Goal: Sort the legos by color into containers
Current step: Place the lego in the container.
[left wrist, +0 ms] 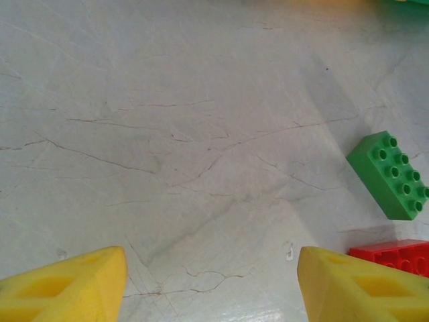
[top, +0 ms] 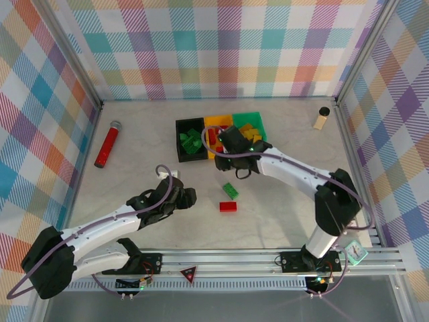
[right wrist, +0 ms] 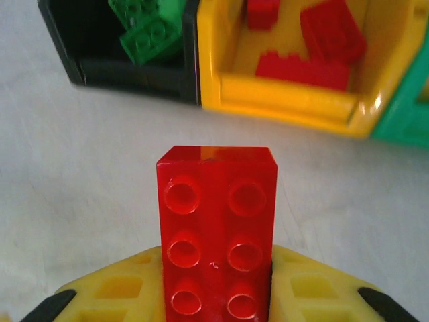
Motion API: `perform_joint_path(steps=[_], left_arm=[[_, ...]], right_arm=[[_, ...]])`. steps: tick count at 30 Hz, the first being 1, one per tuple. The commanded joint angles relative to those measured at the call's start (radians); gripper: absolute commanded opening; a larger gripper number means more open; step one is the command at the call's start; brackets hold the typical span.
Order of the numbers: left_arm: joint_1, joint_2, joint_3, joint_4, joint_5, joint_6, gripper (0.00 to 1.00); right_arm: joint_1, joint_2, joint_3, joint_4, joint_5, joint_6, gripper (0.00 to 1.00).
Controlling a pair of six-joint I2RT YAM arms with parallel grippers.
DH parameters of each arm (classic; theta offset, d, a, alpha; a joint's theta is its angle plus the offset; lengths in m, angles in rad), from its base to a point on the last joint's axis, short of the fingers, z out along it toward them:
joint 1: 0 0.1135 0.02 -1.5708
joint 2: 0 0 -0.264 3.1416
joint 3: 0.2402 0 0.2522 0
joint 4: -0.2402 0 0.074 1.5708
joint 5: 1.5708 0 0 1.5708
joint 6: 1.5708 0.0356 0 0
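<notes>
Now black bin (right wrist: 127,75) holds green bricks (right wrist: 151,30), yellow bin (right wrist: 288,100) reds (right wrist: 332,33); right pincer (right wrist: 214,295) clamps red brick (right wrist: 216,215), left pincer (left wrist: 211,282) apart.

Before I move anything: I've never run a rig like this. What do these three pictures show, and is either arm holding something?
Two robot arms, each ending in a two-finger gripper, are bolted at the near edge of a table. The overhead picture looks down from behind them; the other two come from a camera on each wrist. The left gripper is open and empty, near a green brick and a loose red brick. The right gripper is shut on a held red brick, just short of three bins: the black bin holds green bricks, the yellow bin red ones, the green bin yellow ones. A red cylinder and a tan bottle sit to the sides.
</notes>
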Motion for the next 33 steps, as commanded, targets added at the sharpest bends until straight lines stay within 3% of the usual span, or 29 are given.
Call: perform_joint_path(steps=[1, 14, 19, 28, 33], left_arm=[[-0.012, -0.019, -0.026, -0.017, 0.028, -0.018, 0.68], [-0.014, 0.01, -0.029, 0.063, 0.212, 0.054, 0.69], [-0.022, 0.038, -0.02, 0.11, 0.281, 0.08, 0.69], [-0.068, 0.133, 0.024, 0.165, 0.34, 0.14, 0.69], [-0.15, 0.182, 0.085, 0.161, 0.254, 0.199, 0.69]], right_arm=[[-0.04, 0.072, 0.104, 0.003, -0.051, -0.028, 0.31], [-0.168, 0.432, 0.56, -0.12, -0.141, -0.046, 0.36], [-0.199, 0.519, 0.693, -0.196, -0.162, -0.037, 0.54], [-0.193, 0.312, 0.41, -0.061, -0.241, -0.065, 0.58], [-0.178, 0.149, 0.176, -0.007, -0.215, -0.113, 0.59]])
